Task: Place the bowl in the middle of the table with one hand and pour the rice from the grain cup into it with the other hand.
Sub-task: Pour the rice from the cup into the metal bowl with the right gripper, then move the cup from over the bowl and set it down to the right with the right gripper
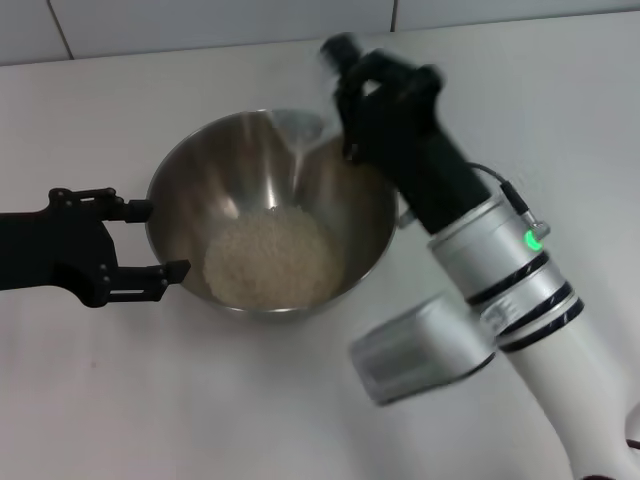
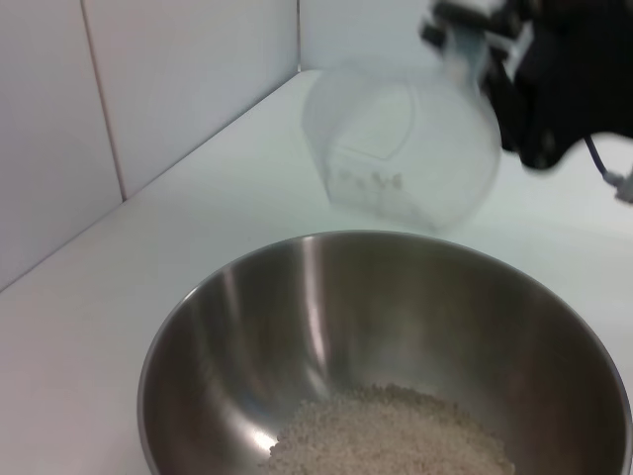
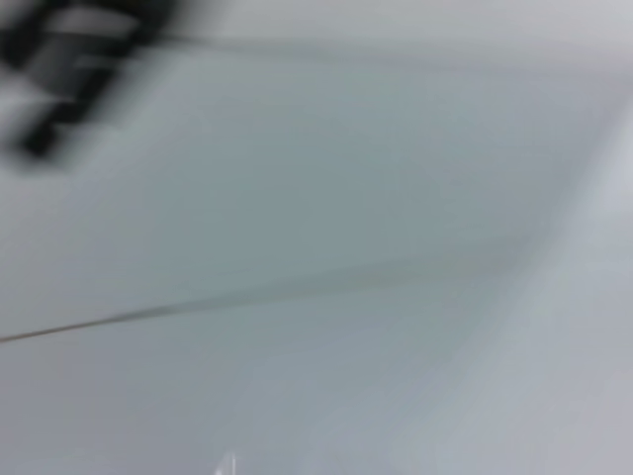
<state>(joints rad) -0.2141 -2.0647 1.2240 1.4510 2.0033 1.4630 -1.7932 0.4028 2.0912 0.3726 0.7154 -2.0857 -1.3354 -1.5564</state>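
Note:
The steel bowl [image 1: 240, 170] stands mid-table on the white table [image 1: 200, 400] with a pale heap of rice [image 1: 268, 258] in its bottom. My left gripper [image 1: 170, 239] is open, its fingers at the bowl's left outer wall. My right gripper [image 1: 345, 90] is shut on the clear grain cup [image 1: 305, 130], held tipped over the bowl's far rim. In the left wrist view the cup [image 2: 406, 148] hangs above the bowl [image 2: 326, 327] with only a few grains inside, held by the right gripper [image 2: 480, 40]; the rice [image 2: 396, 435] lies below.
A white tiled wall [image 1: 200, 25] runs along the table's far edge. My right arm's silver-white forearm [image 1: 510, 290] slants over the table to the bowl's right. The right wrist view shows blurred white surfaces and a dark blurred shape in its top-left corner.

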